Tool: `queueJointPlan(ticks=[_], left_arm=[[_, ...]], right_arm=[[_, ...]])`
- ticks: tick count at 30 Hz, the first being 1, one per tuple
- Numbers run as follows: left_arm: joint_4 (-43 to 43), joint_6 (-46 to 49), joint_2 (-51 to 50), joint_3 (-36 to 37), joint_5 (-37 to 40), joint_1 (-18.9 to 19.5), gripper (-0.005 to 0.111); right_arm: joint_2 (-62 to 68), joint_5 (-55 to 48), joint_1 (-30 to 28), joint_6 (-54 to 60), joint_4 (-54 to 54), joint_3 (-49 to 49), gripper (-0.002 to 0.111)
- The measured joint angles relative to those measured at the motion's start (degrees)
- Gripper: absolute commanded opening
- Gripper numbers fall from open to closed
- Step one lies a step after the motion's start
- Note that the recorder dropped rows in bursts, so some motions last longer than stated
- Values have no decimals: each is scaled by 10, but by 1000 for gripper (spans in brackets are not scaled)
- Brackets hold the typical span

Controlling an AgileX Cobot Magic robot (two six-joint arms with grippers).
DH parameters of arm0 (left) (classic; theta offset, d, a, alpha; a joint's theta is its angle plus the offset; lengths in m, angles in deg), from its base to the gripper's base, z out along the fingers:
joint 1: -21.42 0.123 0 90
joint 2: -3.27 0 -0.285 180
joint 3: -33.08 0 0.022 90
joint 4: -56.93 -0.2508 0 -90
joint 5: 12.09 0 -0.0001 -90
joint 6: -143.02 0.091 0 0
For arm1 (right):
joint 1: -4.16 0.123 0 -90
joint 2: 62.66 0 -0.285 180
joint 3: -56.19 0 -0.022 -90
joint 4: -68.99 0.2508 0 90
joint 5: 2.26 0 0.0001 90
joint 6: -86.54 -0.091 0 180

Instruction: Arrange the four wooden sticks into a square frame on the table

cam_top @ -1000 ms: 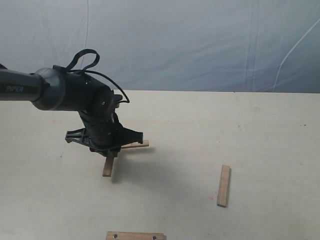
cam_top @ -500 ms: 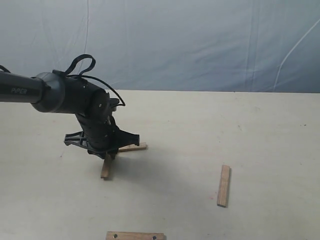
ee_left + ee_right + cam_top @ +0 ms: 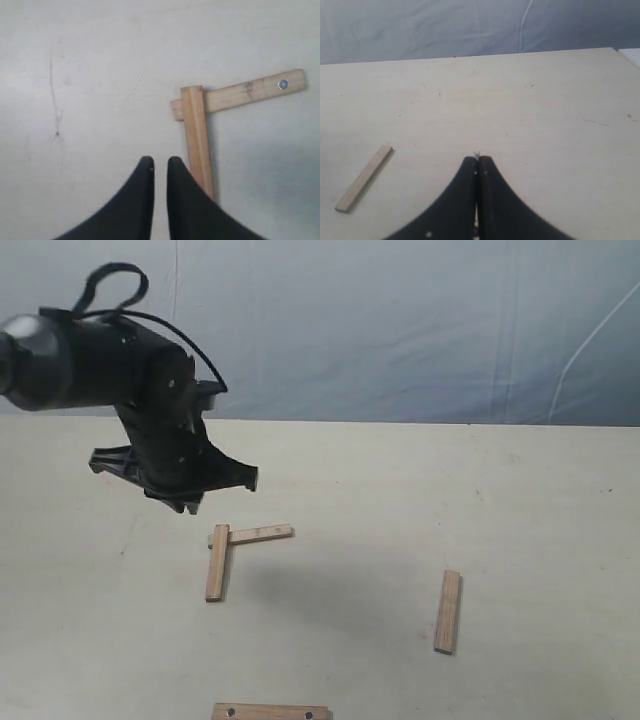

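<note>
Wrinkled blue-grey fabric sheet backdrop [image 3: 400,330] fills upper background; thin white cord [image 3: 590,335] slants across its right side.

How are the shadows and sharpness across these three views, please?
Exterior view: diffuse light, faint shadow on the table beside the two joined sticks; left wrist view: sticks crisp, fingers soft-edged; right wrist view: sharp, the lone stick casts little shadow.

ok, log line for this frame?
left claw: empty, aloft | L-corner: two light-brown flat wooden slats overlapped | loose slats: two | right claw: shut
</note>
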Motion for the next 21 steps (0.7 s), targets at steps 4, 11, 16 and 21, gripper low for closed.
queueJointPlan(ticks=[4, 11, 16, 21], left_arm=[[7, 22, 69, 49, 0, 18, 0], [52, 39, 248, 234, -133, 106, 0], [47, 40, 389, 359, -241, 126, 0], [59, 33, 547, 479, -364, 126, 0]], right_arm=[[0, 0, 0, 0, 0, 0, -1], [0, 5, 0, 0, -8, 0, -1], [0, 25, 0, 1, -18, 0, -1], [0, 34, 0, 1, -19, 0, -1]])
